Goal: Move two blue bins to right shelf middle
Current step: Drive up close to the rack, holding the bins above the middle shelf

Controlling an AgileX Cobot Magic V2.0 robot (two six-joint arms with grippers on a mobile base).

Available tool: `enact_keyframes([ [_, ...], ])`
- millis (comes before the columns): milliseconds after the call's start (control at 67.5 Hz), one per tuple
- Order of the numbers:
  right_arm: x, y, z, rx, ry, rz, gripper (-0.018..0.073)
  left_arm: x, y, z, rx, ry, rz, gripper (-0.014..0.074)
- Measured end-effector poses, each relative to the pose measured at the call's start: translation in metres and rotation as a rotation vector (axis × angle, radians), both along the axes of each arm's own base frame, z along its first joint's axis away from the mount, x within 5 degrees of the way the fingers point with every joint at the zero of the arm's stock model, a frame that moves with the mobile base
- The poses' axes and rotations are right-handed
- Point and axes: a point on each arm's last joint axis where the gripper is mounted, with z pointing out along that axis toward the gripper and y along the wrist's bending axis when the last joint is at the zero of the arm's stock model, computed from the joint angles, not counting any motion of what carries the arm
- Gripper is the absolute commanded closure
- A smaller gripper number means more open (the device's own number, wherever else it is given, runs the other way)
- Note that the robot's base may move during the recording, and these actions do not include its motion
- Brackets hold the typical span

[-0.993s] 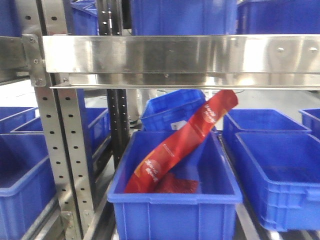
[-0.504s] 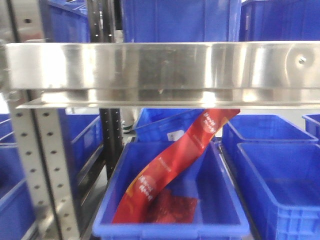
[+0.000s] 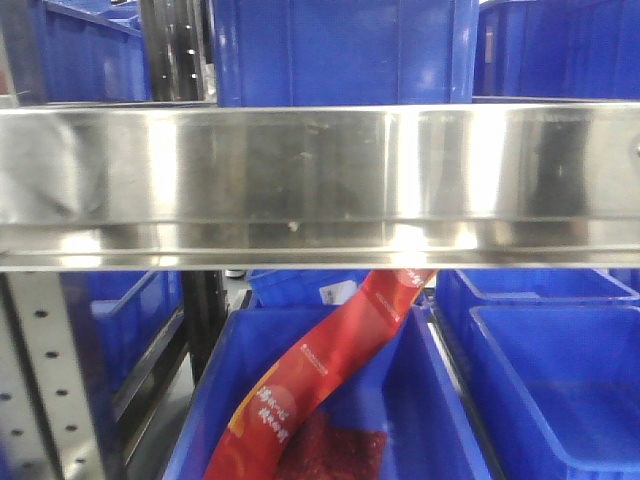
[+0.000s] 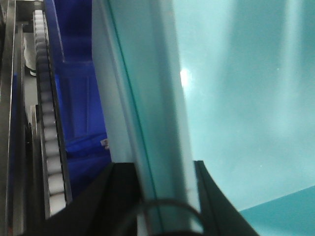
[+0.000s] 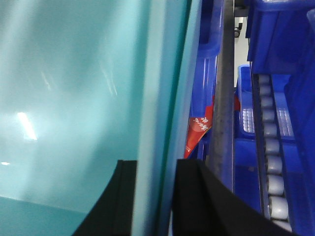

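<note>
A pale light-blue bin fills both wrist views; only one such bin shows for certain. In the left wrist view its smooth inside (image 4: 246, 98) is at the right and its thick rim (image 4: 157, 123) runs down the middle. My left gripper (image 4: 156, 169) is shut on that rim, one black finger on each side. In the right wrist view the bin's inside (image 5: 74, 88) is at the left and its rim (image 5: 160, 98) runs down the middle. My right gripper (image 5: 156, 169) is shut on it. The pale bin and both grippers are out of the front view.
A steel shelf rail (image 3: 320, 185) spans the front view close up. Below it a dark blue bin (image 3: 440, 400) holds a long red packet (image 3: 320, 375). More dark blue bins stand to its right (image 3: 560, 380) and above (image 3: 340, 50). Roller tracks (image 5: 273, 162) run beside the shelf.
The front view has risen and closed in: the steel rail has dropped in frame and grown larger, and the dark blue bin with the red packet has sunk toward the bottom edge.
</note>
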Motion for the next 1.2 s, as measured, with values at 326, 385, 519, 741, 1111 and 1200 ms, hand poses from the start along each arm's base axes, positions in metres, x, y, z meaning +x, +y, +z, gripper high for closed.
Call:
enact_keyframes([
  [326, 0.0000, 0.0000, 0.0000, 0.000, 0.000, 0.000, 0.0713, 0.0000, 0.0000, 0.0000, 0.000, 0.000, 0.000, 0.0707],
  [385, 0.0000, 0.0000, 0.0000, 0.000, 0.000, 0.000, 0.0713, 0.0000, 0.0000, 0.0000, 0.000, 0.000, 0.000, 0.0707],
  [519, 0.0000, 0.0000, 0.0000, 0.000, 0.000, 0.000, 0.0713, 0.0000, 0.0000, 0.0000, 0.000, 0.000, 0.000, 0.0707],
  [741, 0.0000, 0.0000, 0.0000, 0.000, 0.000, 0.000, 0.0713, 0.0000, 0.0000, 0.0000, 0.000, 0.000, 0.000, 0.0707],
  [1111, 0.0000, 0.0000, 0.0000, 0.000, 0.000, 0.000, 0.0713, 0.0000, 0.0000, 0.0000, 0.000, 0.000, 0.000, 0.0707],
  [1200, 0.0000, 0.0000, 0.0000, 0.000, 0.000, 0.000, 0.0713, 0.0000, 0.0000, 0.0000, 0.000, 0.000, 0.000, 0.0707],
])
